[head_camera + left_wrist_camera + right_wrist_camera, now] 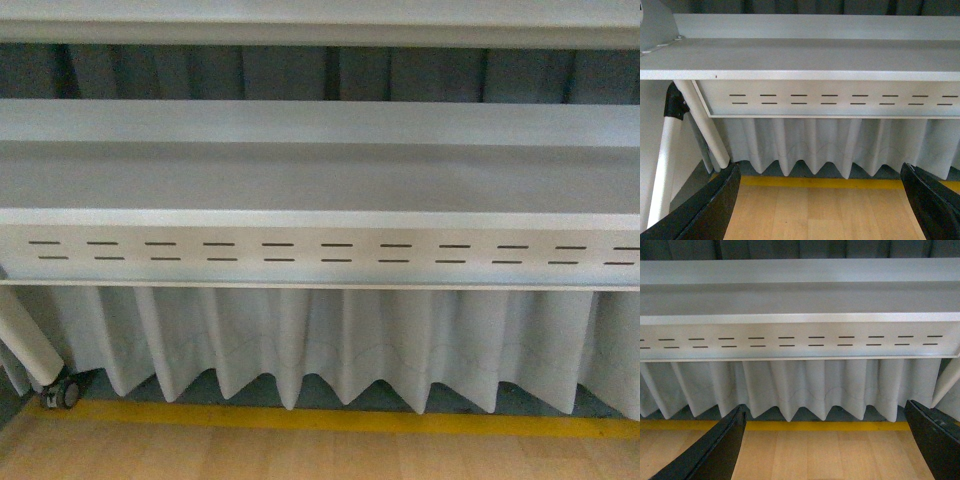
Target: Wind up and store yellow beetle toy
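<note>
The yellow beetle toy is out of view in all three views. My left gripper (822, 210) is open and empty, its black fingers (710, 210) spread wide over a wooden floor. My right gripper (825, 450) is open and empty too, its black fingers (715, 452) wide apart over the same floor. Neither arm shows in the front view.
A grey table (320, 180) with a slotted front panel (320, 255) fills the front view, edge-on. A white pleated skirt (330, 340) hangs below it. A yellow line (330, 420) crosses the wooden floor (300, 455). White table legs (700, 125) and a caster wheel (62, 393) stand at the left.
</note>
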